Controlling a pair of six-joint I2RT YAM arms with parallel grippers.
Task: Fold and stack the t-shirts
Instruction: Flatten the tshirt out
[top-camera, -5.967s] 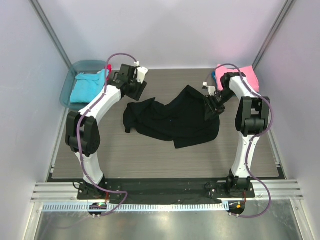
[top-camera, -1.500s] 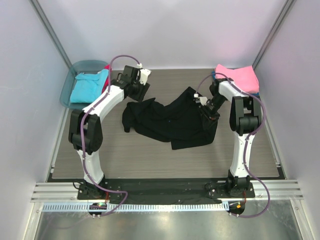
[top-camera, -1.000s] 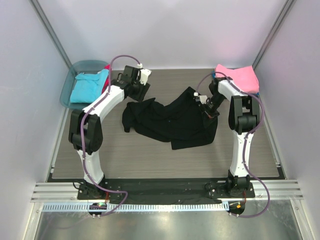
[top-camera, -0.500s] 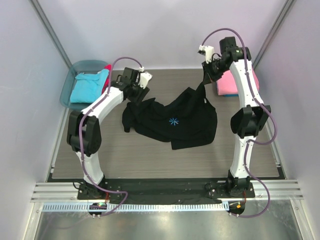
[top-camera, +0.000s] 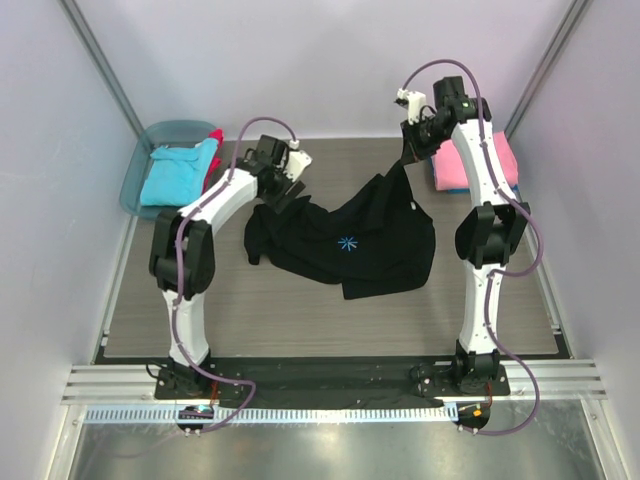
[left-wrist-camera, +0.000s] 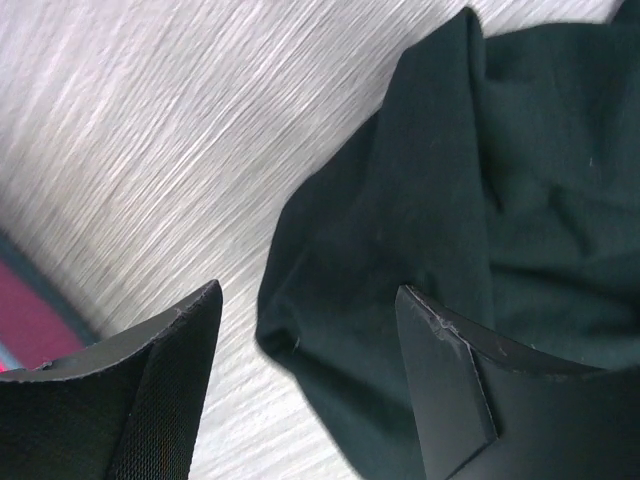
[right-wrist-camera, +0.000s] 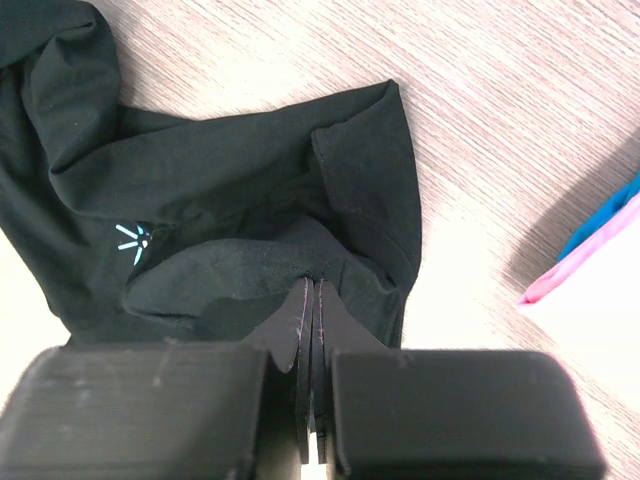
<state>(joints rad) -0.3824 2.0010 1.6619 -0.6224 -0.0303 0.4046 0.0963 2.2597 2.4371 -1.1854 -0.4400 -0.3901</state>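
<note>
Slipping is the risk: the right gripper (right-wrist-camera: 312, 288) pinches only a thin fold of the black t-shirt (top-camera: 350, 240), lifted at the far side of the table (top-camera: 300, 320), and the left gripper (left-wrist-camera: 308, 295) hovers with fingers apart over its crumpled left edge.

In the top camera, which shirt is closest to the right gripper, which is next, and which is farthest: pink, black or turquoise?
1. The black t-shirt, pinched in the right gripper.
2. The pink t-shirt, just to its right.
3. The turquoise t-shirt, far left, in the tub.
</note>
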